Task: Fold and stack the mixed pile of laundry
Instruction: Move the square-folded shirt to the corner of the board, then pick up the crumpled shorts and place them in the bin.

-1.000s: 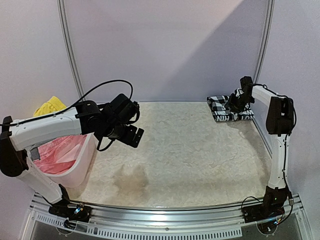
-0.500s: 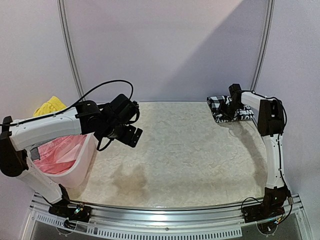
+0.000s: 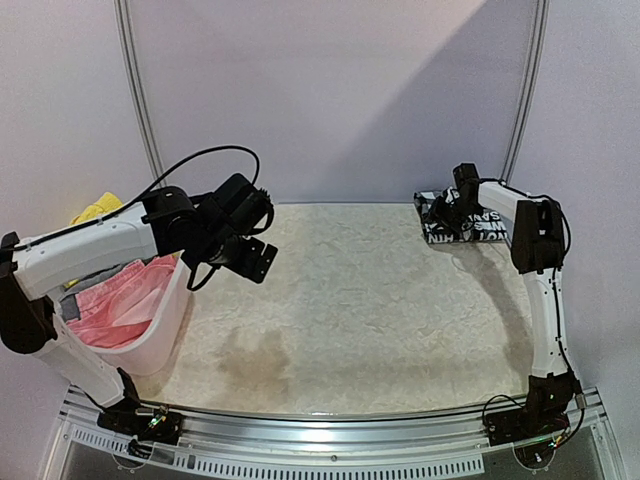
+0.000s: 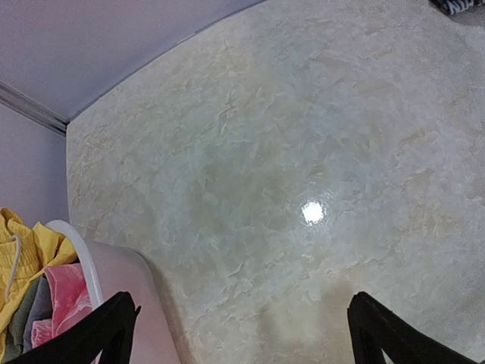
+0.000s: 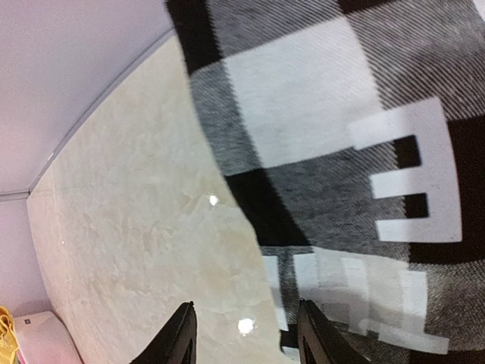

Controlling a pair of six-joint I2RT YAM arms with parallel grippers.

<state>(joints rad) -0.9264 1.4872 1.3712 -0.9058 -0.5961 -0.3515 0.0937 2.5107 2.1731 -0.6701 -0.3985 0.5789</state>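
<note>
The folded black-and-white checked shirt (image 3: pixel 488 228) with white lettering lies flat at the table's far right corner and fills much of the right wrist view (image 5: pixel 326 114). My right gripper (image 3: pixel 447 212) hangs low over its left edge, jaws apart, with bare table and the shirt's edge below them (image 5: pixel 246 337) and nothing gripped. The rest of the laundry pile sits in the white basket (image 3: pixel 165 320): a yellow garment (image 3: pixel 95 212), a pink one (image 3: pixel 115 305) and a grey one (image 4: pixel 23 311). My left gripper (image 3: pixel 255 260) hovers beside the basket, wide open and empty (image 4: pixel 242 334).
The basket's rim (image 4: pixel 83 258) stands at the table's left edge, just under my left arm. A back wall with two metal poles (image 3: pixel 140 120) closes off the far side. My left arm's shadow falls on the marble-patterned table (image 3: pixel 370 300) near the front.
My right gripper has slid left across the checked shirt to its left edge. The left arm has lifted slightly and drawn back toward the basket.
</note>
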